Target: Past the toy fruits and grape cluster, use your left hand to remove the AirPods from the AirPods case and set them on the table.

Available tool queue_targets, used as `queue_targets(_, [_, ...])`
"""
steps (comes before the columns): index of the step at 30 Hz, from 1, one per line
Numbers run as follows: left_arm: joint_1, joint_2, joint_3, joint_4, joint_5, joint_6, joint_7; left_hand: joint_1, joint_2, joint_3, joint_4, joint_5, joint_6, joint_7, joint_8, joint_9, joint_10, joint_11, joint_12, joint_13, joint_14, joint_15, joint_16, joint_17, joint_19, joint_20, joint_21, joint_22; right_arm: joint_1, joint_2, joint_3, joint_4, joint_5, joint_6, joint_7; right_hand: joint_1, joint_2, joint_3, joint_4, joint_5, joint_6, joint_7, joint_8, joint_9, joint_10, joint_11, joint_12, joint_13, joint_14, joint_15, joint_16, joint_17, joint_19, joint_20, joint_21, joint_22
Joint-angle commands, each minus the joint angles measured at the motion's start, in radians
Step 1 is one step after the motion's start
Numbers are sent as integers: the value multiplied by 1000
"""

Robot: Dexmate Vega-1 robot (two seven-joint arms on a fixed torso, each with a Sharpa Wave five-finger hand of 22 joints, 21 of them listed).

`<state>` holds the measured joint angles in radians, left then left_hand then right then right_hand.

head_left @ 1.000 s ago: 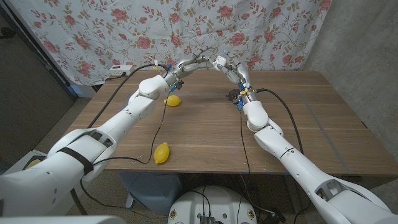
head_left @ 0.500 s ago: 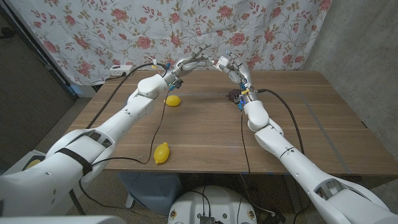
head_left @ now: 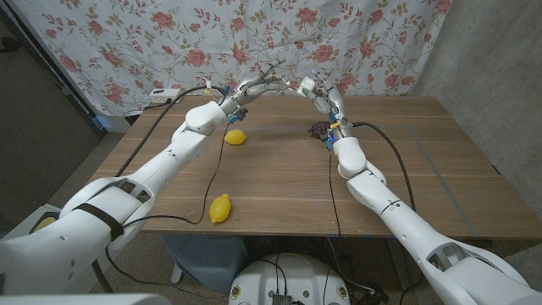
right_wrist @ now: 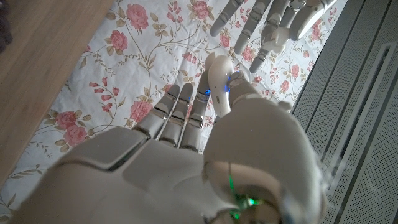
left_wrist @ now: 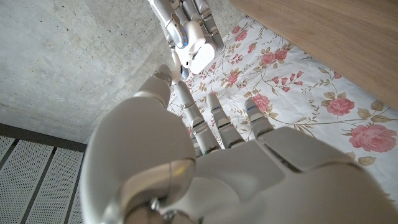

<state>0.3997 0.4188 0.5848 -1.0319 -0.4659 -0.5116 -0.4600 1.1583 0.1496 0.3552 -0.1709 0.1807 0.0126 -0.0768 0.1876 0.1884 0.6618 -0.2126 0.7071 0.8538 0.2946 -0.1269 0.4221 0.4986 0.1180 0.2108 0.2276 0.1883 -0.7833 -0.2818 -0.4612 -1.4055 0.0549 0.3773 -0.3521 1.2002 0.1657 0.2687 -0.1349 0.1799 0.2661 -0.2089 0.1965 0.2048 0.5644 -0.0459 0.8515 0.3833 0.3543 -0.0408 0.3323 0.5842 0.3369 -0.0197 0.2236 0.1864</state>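
Two glossy white, smooth-shelled arms with black cables along them end in a silver-jointed left hand (head_left: pixel 258 85) and right hand (head_left: pixel 315 89); blue tags mark both wrists.

No readable text, labels, brands, numbers or signs in any view.
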Motion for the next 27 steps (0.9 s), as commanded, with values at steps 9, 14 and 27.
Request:
queue_targets(9, [-8, 7, 8, 25, 17, 7, -4, 14, 0, -7, 4, 3, 2, -3, 0, 5, 5, -4, 9, -2, 3, -5, 5, 7, 4, 2, 4, 5, -6, 18, 24, 5, 15, 20, -46, -1, 10, 0, 1, 6, 10, -1, 1, 3, 175, -173, 2, 5, 12, -186, -2, 4, -1, 2, 0, -1])
queue_targets(14, [-13, 3, 15, 41, 20, 19, -4, 17, 0, -8, 3, 3, 2, -3, 0, 5, 5, -4, 10, -4, 3, -6, 5, 8, 3, 1, 4, 5, -12, 21, 34, -3, 27, 32, -53, 0, 9, 0, 1, 6, 10, -1, 1, 3, 175, -173, 1, 6, 13, -186, -3, 4, 0, 2, 0, -1])
queue_targets(27, [2, 16, 35, 22, 52, 69, 23, 20, -1, -11, 5, 4, 0, -2, -1, 5, 6, -5, 15, -8, 5, -5, 2, 8, 2, 3, 3, 6, -23, 34, 48, -10, 73, 63, -44, 1, 10, 0, 0, 6, 11, -1, 1, 3, 177, -173, -1, 6, 14, -186, -4, 4, -1, 1, 0, -1])
